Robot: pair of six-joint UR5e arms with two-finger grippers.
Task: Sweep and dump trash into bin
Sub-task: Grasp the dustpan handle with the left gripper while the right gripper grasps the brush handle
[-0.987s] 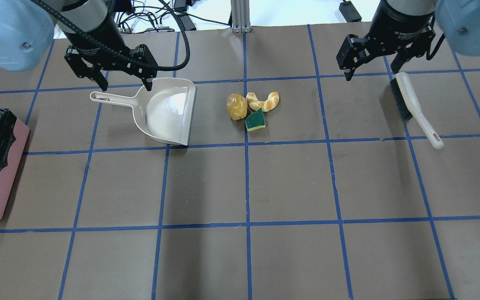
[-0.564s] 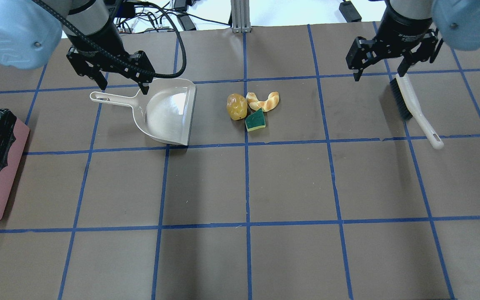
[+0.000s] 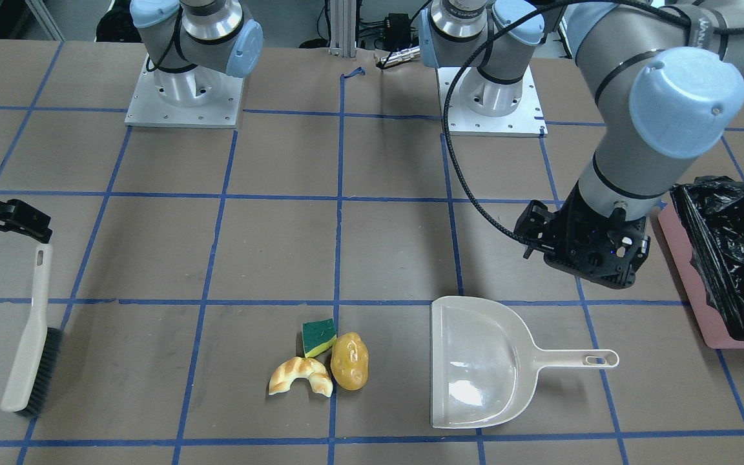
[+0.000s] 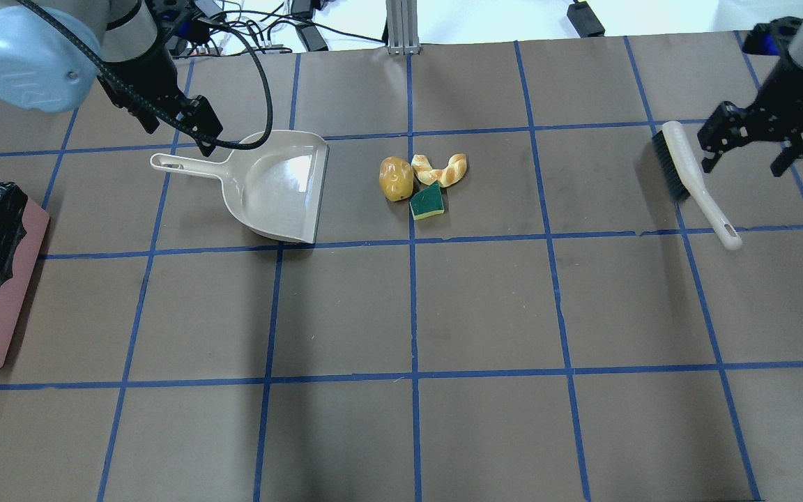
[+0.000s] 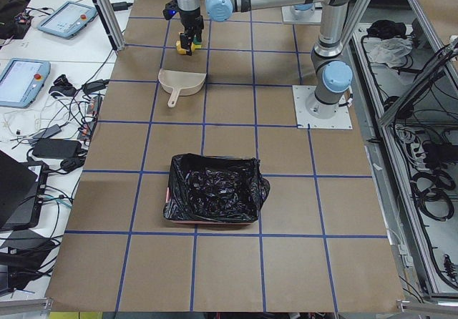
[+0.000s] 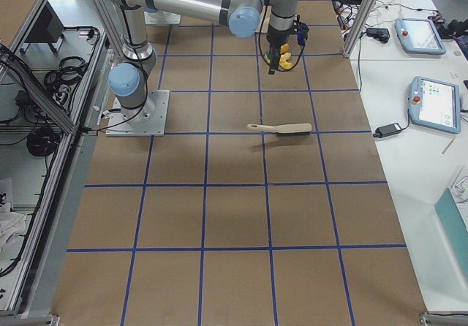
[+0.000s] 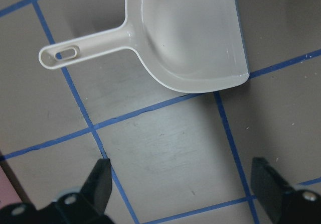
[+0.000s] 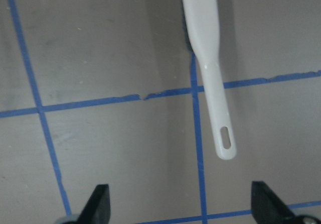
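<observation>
Left gripper [image 7: 180, 166]: jaws spread wide, empty, near dustpan [image 7: 190, 38] handle; right gripper [image 8: 179, 190] likewise, well apart from dustpan, beyond trash [image 4: 396, 178].

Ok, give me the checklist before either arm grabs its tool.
1. Left gripper open, empty: ok.
2. Right gripper open, empty: ok.
3. Handles of dustpan and brush unobstructed: ok.
4. Grippers positioned around those handles: not ok, both are apart from them.
5. The croissant, potato lump and sponge clustered facing the dustpan's mouth: ok.
6. The bin open, bag-lined: ok.
</observation>
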